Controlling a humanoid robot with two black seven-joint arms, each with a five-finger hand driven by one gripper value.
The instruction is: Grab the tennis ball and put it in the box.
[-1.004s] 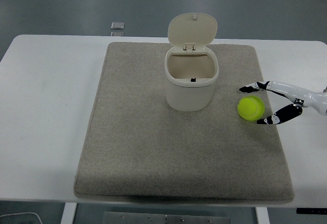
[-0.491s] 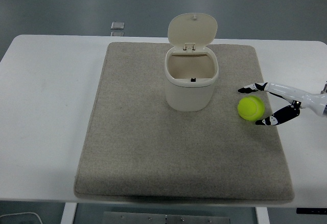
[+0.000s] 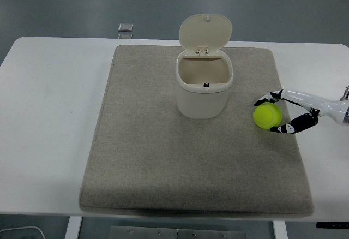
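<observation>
While the tennis ball (image 3: 268, 115) lies on the right part of the grey mat (image 3: 152, 157), the right hand (image 3: 283, 112) reaches in from the right edge and brackets it from the right side. One finger (image 3: 267, 97) curls over the ball's far upper side, its black tip at or just off the felt; another (image 3: 289, 127) sits at the ball's near right side, close to the surface. Whether either tip actually presses the ball cannot be told. The fingers stand apart with the ball between them, not clamped, and the ball rests on the mat. The white forearm (image 3: 322, 104) runs off toward the right edge.

To the ball's left, near but apart from it, stands the cream box (image 3: 204, 91), a small bin with rounded corners. Its hinged lid (image 3: 205, 31) is tipped up and back, so the inside is open to view. The box sits on the far middle of the mat. The mat covers most of the white table (image 3: 49, 113). Beyond the table's far edge, on the grey floor, lies a small square object (image 3: 125, 28).
</observation>
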